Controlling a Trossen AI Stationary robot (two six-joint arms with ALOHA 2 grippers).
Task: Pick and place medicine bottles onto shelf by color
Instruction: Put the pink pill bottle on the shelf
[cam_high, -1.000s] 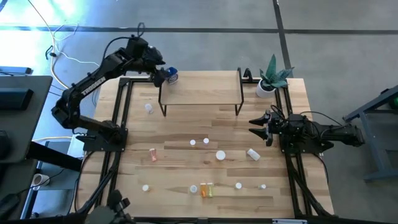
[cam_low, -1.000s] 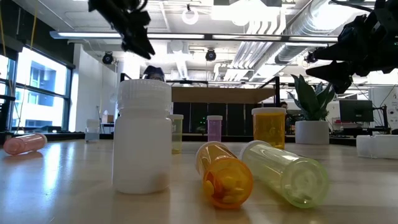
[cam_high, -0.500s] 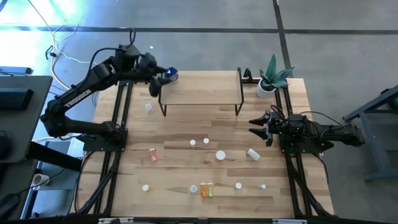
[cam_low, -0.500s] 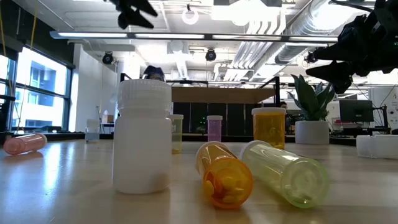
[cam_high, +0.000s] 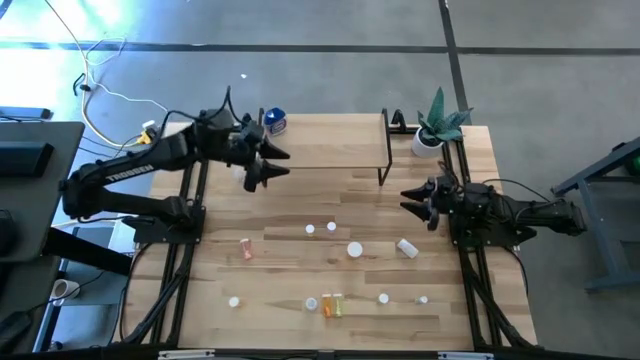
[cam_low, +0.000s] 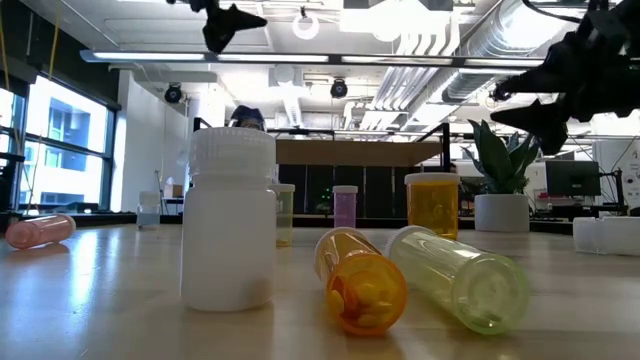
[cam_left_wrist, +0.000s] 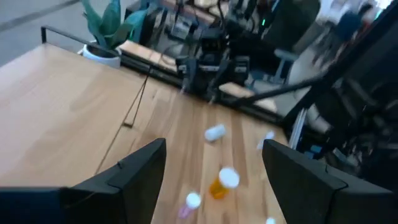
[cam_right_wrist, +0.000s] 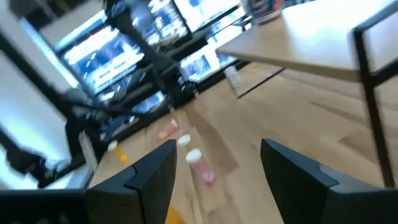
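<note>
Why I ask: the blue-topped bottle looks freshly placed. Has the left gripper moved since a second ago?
Yes. In the high view the left gripper, open and empty, has swung off the blue-topped bottle at the shelf corner, toward the table's middle.

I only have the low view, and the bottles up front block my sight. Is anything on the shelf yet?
Observer: One thing, the blue-topped bottle, at the back left corner of the shelf.
Operator: Where is the left tool?
Observer: The left tool hangs over the shelf's left end, open and empty.
Operator: And the right one?
Observer: The right tool waits open and empty above the table, just past the shelf's front right leg.
</note>
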